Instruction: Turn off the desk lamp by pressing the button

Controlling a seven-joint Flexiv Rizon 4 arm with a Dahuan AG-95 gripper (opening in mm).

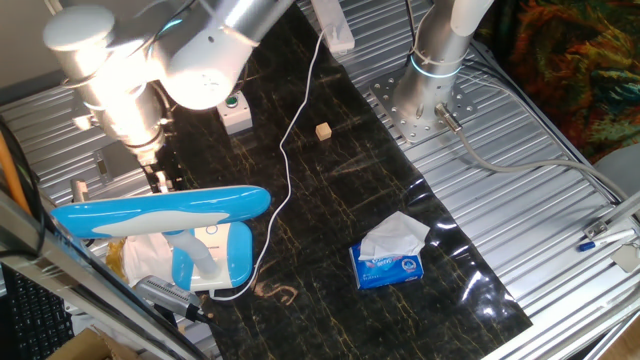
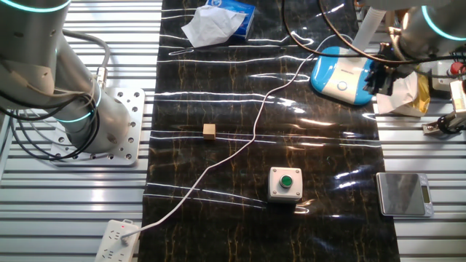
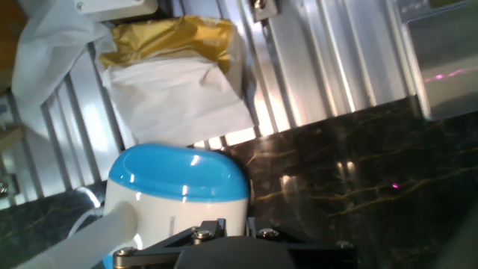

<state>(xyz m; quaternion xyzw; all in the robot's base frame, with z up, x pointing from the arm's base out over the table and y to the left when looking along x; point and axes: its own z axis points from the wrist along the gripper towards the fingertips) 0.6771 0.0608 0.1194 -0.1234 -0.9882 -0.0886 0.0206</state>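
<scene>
The desk lamp is sky-blue and white, and its long oval head [image 1: 160, 212] is folded low over its rounded base [image 1: 212, 250]. A round button [image 1: 210, 232] sits on the white top of the base. The base also shows in the other fixed view [image 2: 341, 73] and in the hand view [image 3: 179, 187]. My gripper [image 1: 162, 183] hangs just behind the lamp head, beside the base [image 2: 380, 78]. In the hand view only its dark tips [image 3: 236, 224] show at the bottom edge, above the base's rim. The fingers are nearly shut.
The lamp's thin white cord [image 1: 290, 140] runs to a power strip [image 2: 116, 240]. A box with a green button [image 2: 285, 183], a small wooden cube [image 2: 210, 131] and a blue tissue pack [image 1: 390, 262] lie on the dark mat. A yellow and white bag [image 3: 172, 82] and a scale [image 2: 403, 194] sit nearby.
</scene>
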